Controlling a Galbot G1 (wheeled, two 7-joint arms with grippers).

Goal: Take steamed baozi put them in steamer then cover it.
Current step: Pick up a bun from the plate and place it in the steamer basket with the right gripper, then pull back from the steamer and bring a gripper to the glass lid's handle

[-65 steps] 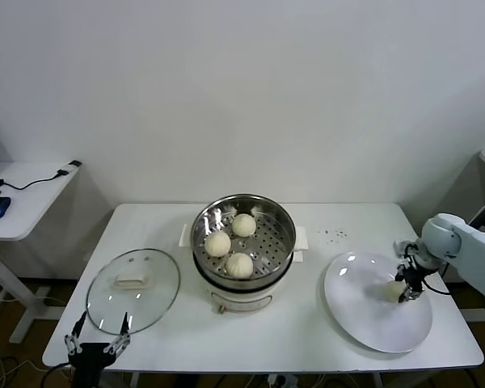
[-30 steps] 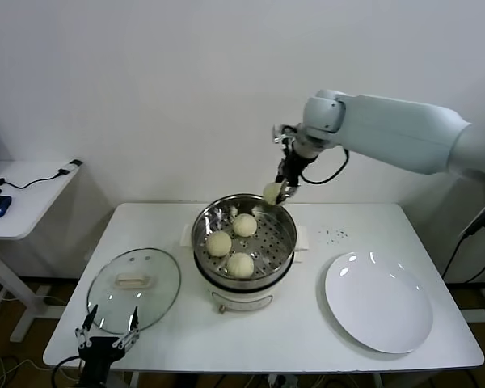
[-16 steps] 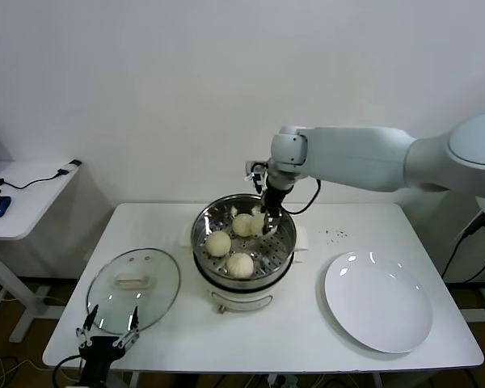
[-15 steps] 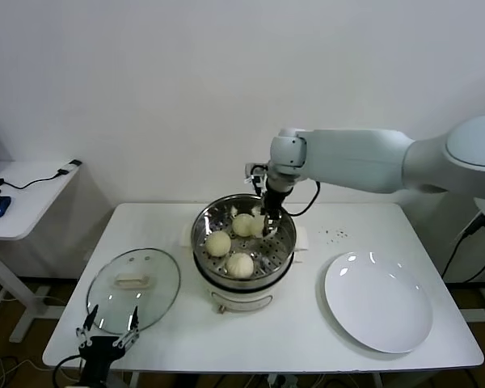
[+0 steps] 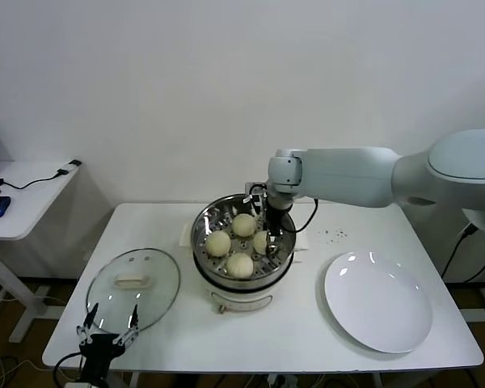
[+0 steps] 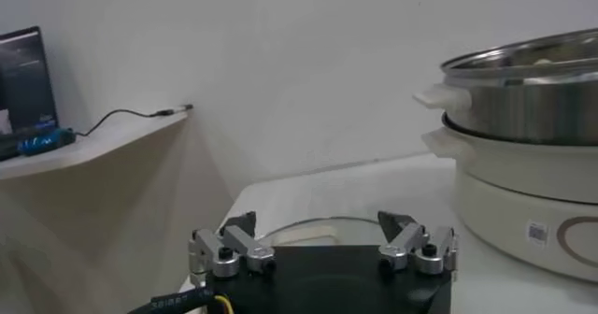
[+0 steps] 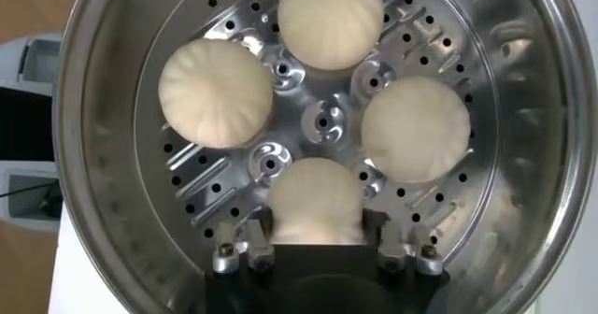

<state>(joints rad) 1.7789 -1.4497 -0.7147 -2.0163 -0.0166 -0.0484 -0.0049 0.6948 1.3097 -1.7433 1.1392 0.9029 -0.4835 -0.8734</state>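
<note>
The steamer [image 5: 204, 229] stands mid-table on its white base. Four baozi [image 7: 330, 15] [image 7: 216, 92] [image 7: 415, 127] lie on its perforated tray. My right gripper [image 5: 271, 245] reaches down inside the pot and is opening around the fourth baozi [image 7: 316, 199], which rests low on the tray at the pot's right side [image 5: 261, 241]. The glass cover [image 5: 133, 289] lies flat on the table left of the steamer. My left gripper [image 5: 107, 333] is open and empty at the table's front-left edge, just in front of the cover [image 6: 299, 227].
An empty white plate [image 5: 378, 301] lies at the table's right. A side table [image 5: 20, 194] with a cable stands to the left. The steamer's wall [image 6: 523, 101] rises to one side of my left gripper [image 6: 316, 221].
My right arm carried the last baozi from the plate over to the steamer and lowered it onto the tray. The left gripper stayed at the front-left edge.
</note>
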